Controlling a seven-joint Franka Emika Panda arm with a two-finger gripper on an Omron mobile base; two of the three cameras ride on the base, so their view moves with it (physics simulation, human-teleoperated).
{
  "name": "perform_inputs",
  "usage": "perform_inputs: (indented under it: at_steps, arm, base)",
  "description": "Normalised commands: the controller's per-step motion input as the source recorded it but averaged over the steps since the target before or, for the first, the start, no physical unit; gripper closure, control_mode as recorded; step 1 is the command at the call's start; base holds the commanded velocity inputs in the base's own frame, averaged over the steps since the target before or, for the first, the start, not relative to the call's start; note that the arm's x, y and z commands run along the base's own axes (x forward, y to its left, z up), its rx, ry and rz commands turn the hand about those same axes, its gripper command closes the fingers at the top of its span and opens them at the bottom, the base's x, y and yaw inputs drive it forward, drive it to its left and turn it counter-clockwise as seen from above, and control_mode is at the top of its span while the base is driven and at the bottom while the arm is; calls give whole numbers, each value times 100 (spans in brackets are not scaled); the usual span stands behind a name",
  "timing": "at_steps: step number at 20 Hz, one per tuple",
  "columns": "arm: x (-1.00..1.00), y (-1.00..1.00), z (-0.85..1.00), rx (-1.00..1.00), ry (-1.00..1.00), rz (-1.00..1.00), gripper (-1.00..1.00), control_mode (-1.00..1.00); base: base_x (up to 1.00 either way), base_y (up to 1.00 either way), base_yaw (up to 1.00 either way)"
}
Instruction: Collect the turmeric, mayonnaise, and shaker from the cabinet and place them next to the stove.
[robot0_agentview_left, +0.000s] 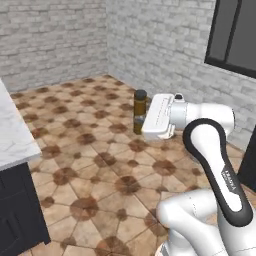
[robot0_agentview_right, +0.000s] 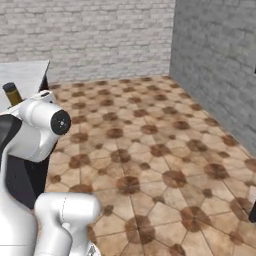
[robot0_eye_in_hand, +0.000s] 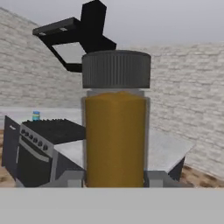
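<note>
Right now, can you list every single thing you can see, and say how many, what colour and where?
Tall slim amber-orange turmeric bottle with dark cap: one, held upright between the gripper's fingers.
Black gas stove with silver knob panel: one, far left in the hand view.
Small jar with blue lid: one, on the counter behind the stove.
Black range hood: one, above the stove.
White marble counter: one, left side.
Brown patterned tile floor: below everything.
Grey brick walls: around the room.
White robot arm's gripper: one, shut on the bottle.
</note>
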Motion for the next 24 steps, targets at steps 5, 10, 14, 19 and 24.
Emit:
perform_inputs:
  at_steps: [5,10,14,19,24]
  arm:
    - [0,0,0,0,0,0,100,100]
    - [0,0,0,0,0,0,100,100]
    - [0,0,0,0,0,0,100,100]
    - [0,0,0,0,0,0,100,100]
    - [0,0,0,0,0,0,100,100]
  base:
    - [-47,84,24]
    - [-2,100,8]
    - [0,99,6]
    - [31,78,8]
    - [57,58,13]
